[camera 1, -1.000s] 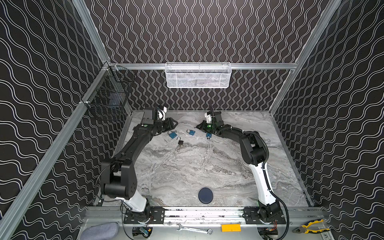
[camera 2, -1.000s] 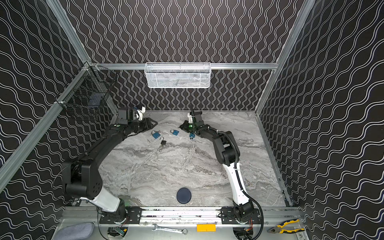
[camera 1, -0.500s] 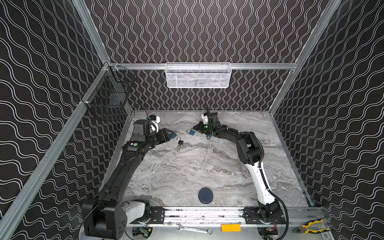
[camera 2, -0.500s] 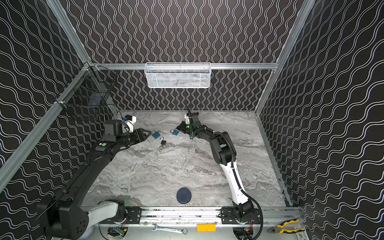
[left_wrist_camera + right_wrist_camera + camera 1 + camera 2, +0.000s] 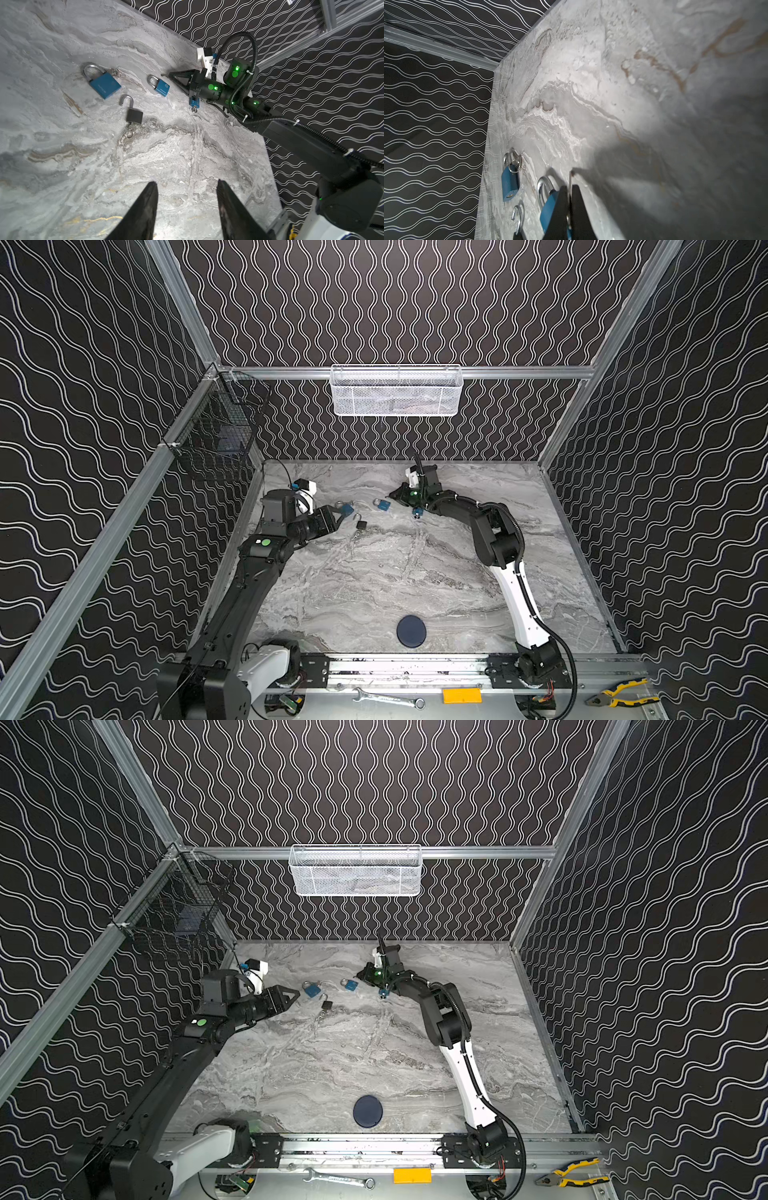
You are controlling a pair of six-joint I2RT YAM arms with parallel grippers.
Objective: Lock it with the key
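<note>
Four padlocks lie at the back of the marble table. A large blue padlock (image 5: 105,85) (image 5: 347,509) and a small blue padlock (image 5: 161,87) (image 5: 384,504) have their shackles down. The black padlock (image 5: 134,115) (image 5: 361,525) has its shackle swung open and a key with a ring in its base. My left gripper (image 5: 186,182) (image 5: 334,517) is open and empty, just left of the large blue padlock. My right gripper (image 5: 570,187) (image 5: 391,494) is shut on a key (image 5: 570,177); the thin blade sticks out past the fingertips, beside the small blue padlock (image 5: 550,207).
A white mesh basket (image 5: 395,391) hangs on the back wall and a black wire basket (image 5: 216,439) on the left wall. A dark round disc (image 5: 411,630) lies near the table's front. A wrench (image 5: 386,698) and pliers (image 5: 621,693) rest on the front rail.
My left arm has drawn back toward the front left, its gripper now beside the large blue padlock and slightly wider. The right gripper has shifted a little left.
</note>
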